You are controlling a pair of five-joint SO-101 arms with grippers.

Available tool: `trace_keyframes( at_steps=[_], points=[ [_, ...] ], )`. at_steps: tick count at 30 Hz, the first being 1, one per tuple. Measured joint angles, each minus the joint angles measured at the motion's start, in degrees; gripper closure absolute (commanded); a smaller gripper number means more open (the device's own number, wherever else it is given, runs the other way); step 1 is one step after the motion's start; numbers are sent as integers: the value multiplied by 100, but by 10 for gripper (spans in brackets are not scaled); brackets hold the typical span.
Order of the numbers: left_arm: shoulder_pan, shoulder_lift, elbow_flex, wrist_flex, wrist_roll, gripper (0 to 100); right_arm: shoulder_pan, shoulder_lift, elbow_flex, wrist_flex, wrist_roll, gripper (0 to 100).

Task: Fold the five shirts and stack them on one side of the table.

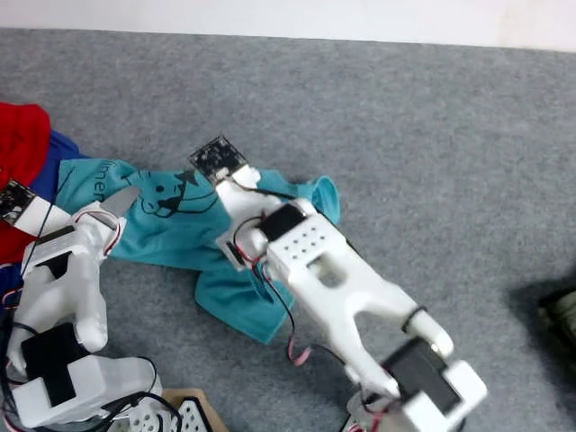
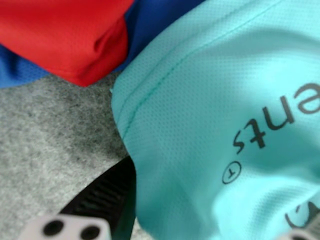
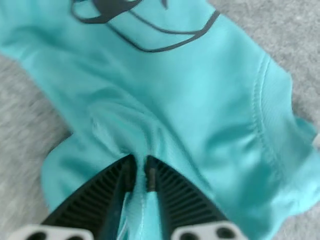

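A teal shirt (image 1: 180,236) with a dark print lies crumpled on the grey carpet, left of the middle. My right gripper (image 3: 140,172) is shut, pinching a raised fold of that teal shirt (image 3: 200,125) between its black ribbed fingers; from above, the right gripper (image 1: 236,191) sits over the shirt's middle. My left gripper (image 1: 115,209) is at the shirt's left edge, open. One black finger (image 2: 107,195) shows, and the teal shirt (image 2: 210,125) drapes over the other. A red shirt (image 1: 20,148) lies on a blue shirt (image 1: 54,166) at the far left.
Grey carpet (image 1: 423,126) spreads bare to the right and back. A dark object (image 1: 562,315) sits at the right edge. A wooden block (image 1: 193,409) lies by the left arm's base. The red shirt (image 2: 65,35) and blue shirt (image 2: 155,20) lie just beyond the left gripper.
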Motion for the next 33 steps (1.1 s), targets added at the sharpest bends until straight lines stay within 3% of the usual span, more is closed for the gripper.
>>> trace_keyframes(
  at_steps=[11, 19, 24, 29, 33],
  points=[
    [0, 0, 0, 0, 0, 490, 633, 1301, -1046, -598, 220, 850],
    [0, 0, 0, 0, 0, 490, 642, 343, -1029, 501, 264, 853],
    [0, 0, 0, 0, 0, 490, 589, -554, 44, 738, 264, 853],
    [0, 0, 0, 0, 0, 490, 545, -1327, 1732, -44, 299, 853],
    [0, 0, 0, 0, 0, 490, 545, -1705, 2259, -510, 299, 853]
  ],
)
